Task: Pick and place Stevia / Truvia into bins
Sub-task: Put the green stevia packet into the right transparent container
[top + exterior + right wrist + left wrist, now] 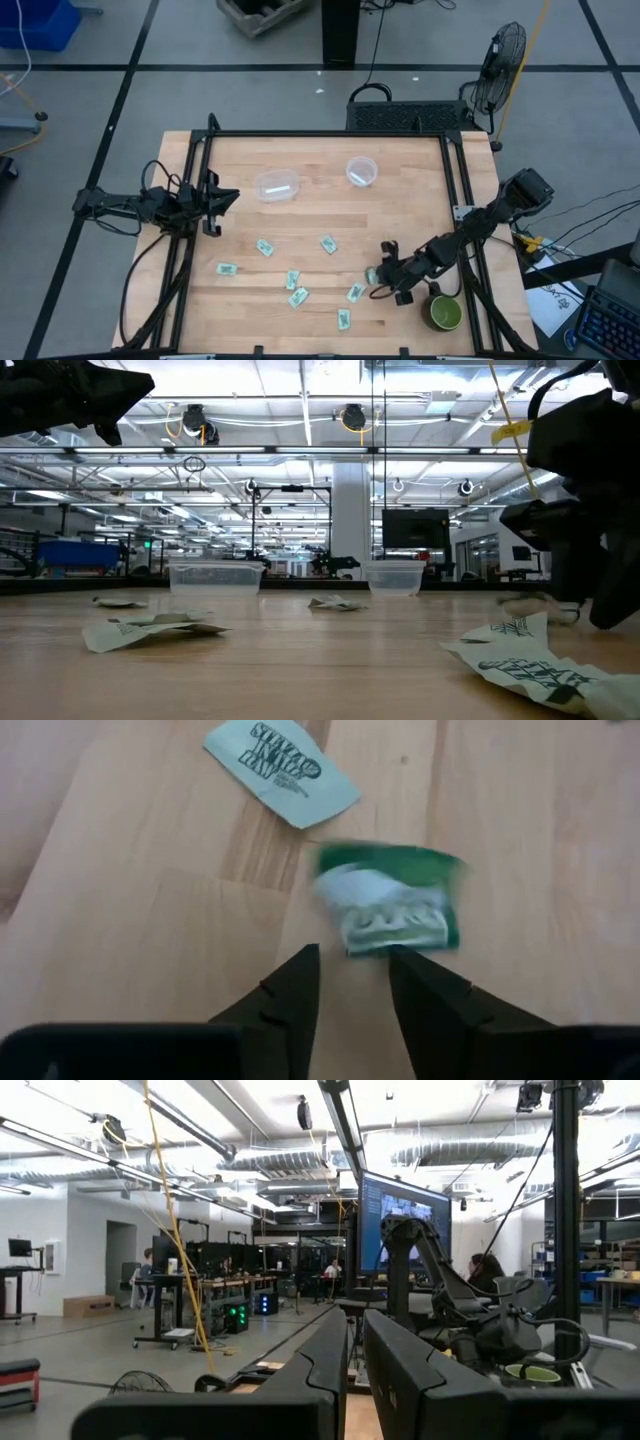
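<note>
Several pale green and white Stevia sachets (pixel 298 297) lie flat on the near half of the wooden table. My right gripper (pixel 380 275) is open and low over the table. Its tips (pixel 352 960) sit just short of a green and white sachet (pixel 395 910), which they do not touch. A paler sachet (pixel 282 770) lies beyond it. The clear oval tub (pixel 277 185) and the round cup (pixel 361 171) stand on the far half of the table. My left gripper (pixel 222 196) waits at the table's left edge, its fingers (pixel 330 1365) all but together.
A dark green mug (pixel 445 313) stands at the near right corner, close by the near side of my right arm. Black frame rails (pixel 455 190) run along both sides of the table. Bare wood lies between the sachets and the two bins. In the low view, tub (pixel 215 578) and cup (pixel 393 577) stand upright.
</note>
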Controlling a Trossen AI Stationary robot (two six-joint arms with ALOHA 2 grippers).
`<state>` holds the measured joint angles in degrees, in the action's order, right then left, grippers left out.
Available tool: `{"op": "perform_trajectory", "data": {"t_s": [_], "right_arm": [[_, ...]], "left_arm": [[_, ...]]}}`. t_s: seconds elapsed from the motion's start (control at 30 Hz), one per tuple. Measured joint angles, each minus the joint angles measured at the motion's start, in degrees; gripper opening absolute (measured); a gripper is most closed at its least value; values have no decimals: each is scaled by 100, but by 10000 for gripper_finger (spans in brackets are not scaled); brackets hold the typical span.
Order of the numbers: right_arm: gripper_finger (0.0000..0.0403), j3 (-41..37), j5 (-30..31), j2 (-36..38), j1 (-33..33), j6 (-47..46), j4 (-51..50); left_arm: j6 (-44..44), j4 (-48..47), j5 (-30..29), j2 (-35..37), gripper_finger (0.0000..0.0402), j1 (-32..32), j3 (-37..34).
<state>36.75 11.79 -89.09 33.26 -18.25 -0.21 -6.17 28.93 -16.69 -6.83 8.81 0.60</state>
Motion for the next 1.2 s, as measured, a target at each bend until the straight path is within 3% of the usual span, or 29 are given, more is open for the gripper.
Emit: {"op": "perform_trajectory", "data": {"t_s": [0.23, 0.37, 0.53, 0.73, 1.2], "right_arm": [[56, 5, 40, -386, -2, 101, 585], [50, 11, 12, -350, 8, -31, 604], [71, -7, 6, -187, 150, 75, 582], [104, -6, 926, -103, 282, 407, 655], [195, 1, 1029, -725, 123, 380, 1427]], "left_arm": [[-2, -9, 0, -2, 42, 1, 2], [-4, -11, 0, -2, 42, -1, 2], [-4, -29, 1, -1, 42, 0, 2], [-5, -38, 2, 0, 42, 0, 2], [-120, -44, 2, 0, 42, 1, 2]]}}
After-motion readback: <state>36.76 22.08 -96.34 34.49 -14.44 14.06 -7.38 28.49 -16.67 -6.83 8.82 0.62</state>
